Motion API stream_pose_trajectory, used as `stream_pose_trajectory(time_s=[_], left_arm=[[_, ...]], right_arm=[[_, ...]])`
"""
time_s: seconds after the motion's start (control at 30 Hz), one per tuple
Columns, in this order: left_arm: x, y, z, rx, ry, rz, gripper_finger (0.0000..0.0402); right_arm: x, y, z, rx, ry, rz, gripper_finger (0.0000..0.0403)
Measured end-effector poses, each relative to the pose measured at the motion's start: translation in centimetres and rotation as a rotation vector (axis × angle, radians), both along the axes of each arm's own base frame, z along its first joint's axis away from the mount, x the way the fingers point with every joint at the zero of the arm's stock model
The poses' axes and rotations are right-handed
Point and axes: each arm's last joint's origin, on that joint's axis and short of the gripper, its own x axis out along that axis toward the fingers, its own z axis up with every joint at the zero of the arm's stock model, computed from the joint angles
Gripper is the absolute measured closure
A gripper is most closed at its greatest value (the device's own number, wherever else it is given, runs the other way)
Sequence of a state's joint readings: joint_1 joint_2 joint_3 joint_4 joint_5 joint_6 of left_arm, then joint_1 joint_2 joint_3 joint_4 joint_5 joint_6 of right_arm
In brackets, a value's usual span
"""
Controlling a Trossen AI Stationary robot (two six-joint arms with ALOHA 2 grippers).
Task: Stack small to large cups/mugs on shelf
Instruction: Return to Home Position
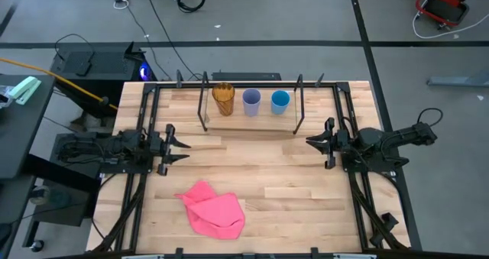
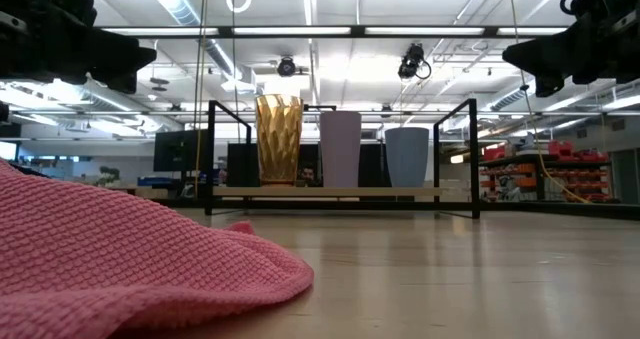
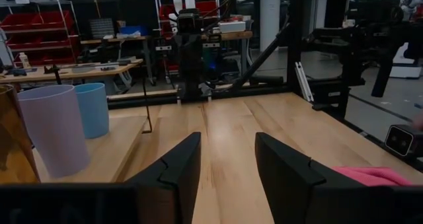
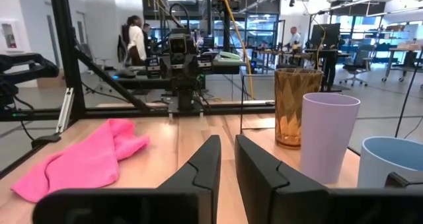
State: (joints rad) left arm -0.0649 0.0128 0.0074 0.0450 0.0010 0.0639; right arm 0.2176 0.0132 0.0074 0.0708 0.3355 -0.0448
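Note:
Three cups stand upright side by side on the shelf's flat top [image 1: 263, 125] at the table's far side. From left to right they are the amber-brown cup [image 1: 223, 98], the lavender cup [image 1: 251, 101] and the bright blue cup [image 1: 280, 100]. The low view shows them in the same order: amber [image 2: 278, 139], lavender [image 2: 340, 149], blue [image 2: 406, 157]. My left gripper [image 1: 182, 144] is open and empty, hovering left of the shelf and nearer than it. My right gripper [image 1: 309, 143] is shut and empty, hovering right of the shelf and nearer than it. The two grippers point at each other.
A crumpled pink cloth [image 1: 214, 209] lies on the wooden table near its front edge, left of centre, and fills the low view's lower left [image 2: 120, 249]. The shelf's thin black legs [image 2: 472, 159] stand at both ends. Bare table lies between the grippers.

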Motion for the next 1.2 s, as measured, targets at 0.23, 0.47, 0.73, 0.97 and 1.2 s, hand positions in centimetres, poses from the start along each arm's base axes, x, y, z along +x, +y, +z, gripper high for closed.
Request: stream_pose_trajectory(time_s=[0.23, 0.47, 0.73, 0.97, 1.2], left_arm=[[0.0, 0.0, 0.01, 0.0, -0.001, 0.0, 0.0259], [0.0, 0.0, 0.02, 0.0, -0.002, 0.0, 0.0254], [0.0, 0.0, 0.03, 0.0, -0.003, 0.0, 0.025], [0.0, 0.0, 0.01, 0.0, -0.002, 0.0, 0.0257], [0.0, 0.0, 0.01, 0.0, -0.003, 0.0, 0.0249]], right_arm=[[0.0, 0.0, 0.0, 0.0, 0.0, 0.0, 0.0351], [0.0, 0.0, 0.01, 0.0, 0.0, 0.0, 0.0351], [0.0, 0.0, 0.03, 0.0, -0.001, 0.0, 0.0351], [-0.01, 0.0, 0.03, 0.0, -0.001, 0.001, 0.0351], [-0.01, 0.0, 0.03, 0.0, -0.001, 0.001, 0.0351]])
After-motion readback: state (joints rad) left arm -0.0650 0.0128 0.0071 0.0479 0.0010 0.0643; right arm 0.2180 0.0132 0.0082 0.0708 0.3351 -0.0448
